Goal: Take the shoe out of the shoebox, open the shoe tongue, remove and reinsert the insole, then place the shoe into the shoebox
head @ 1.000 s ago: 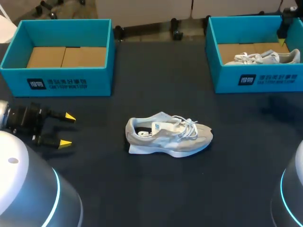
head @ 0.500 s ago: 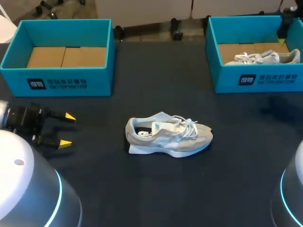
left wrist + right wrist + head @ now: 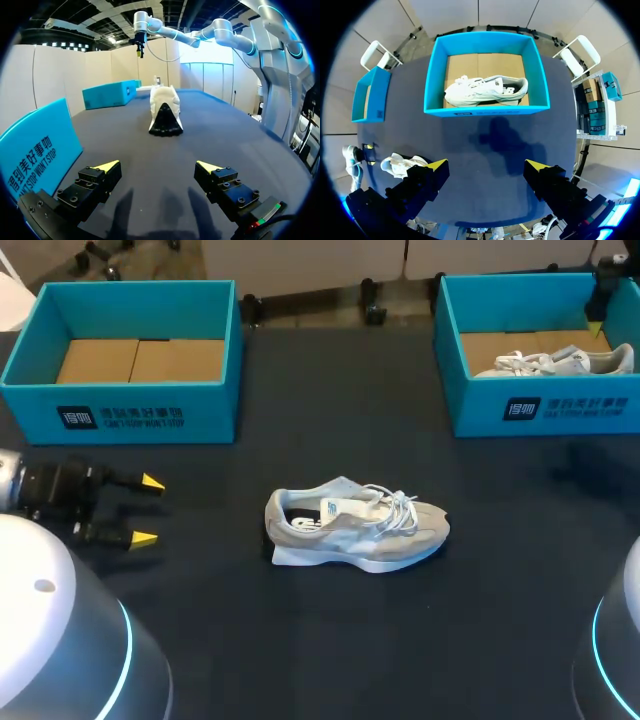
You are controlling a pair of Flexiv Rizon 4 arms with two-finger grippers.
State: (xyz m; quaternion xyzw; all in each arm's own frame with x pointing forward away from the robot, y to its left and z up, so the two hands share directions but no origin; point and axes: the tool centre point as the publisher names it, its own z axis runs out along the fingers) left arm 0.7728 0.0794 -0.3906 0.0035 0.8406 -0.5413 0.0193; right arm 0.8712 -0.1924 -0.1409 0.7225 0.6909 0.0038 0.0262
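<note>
A grey-white shoe [image 3: 355, 528] stands on its sole in the middle of the dark table, toe toward the right. My left gripper [image 3: 148, 510] is open, low over the table, a good way left of the shoe. In the left wrist view the shoe [image 3: 164, 112] lies ahead of the open gripper [image 3: 157, 165], heel end toward it. My right gripper [image 3: 487, 165] hangs open high above the table, looking down on the right shoebox [image 3: 485, 108], which holds a second shoe [image 3: 485, 90]. Nothing is between either gripper's fingers.
A teal shoebox [image 3: 130, 410] with a bare cardboard floor stands at the back left, just beyond my left gripper. The right shoebox [image 3: 540, 410] stands at the back right with the second shoe [image 3: 555, 362] in it. Dark tabletop surrounds the middle shoe.
My left gripper has shifted slightly right, toward the shoe. The shoe, the boxes and the right arm have not moved.
</note>
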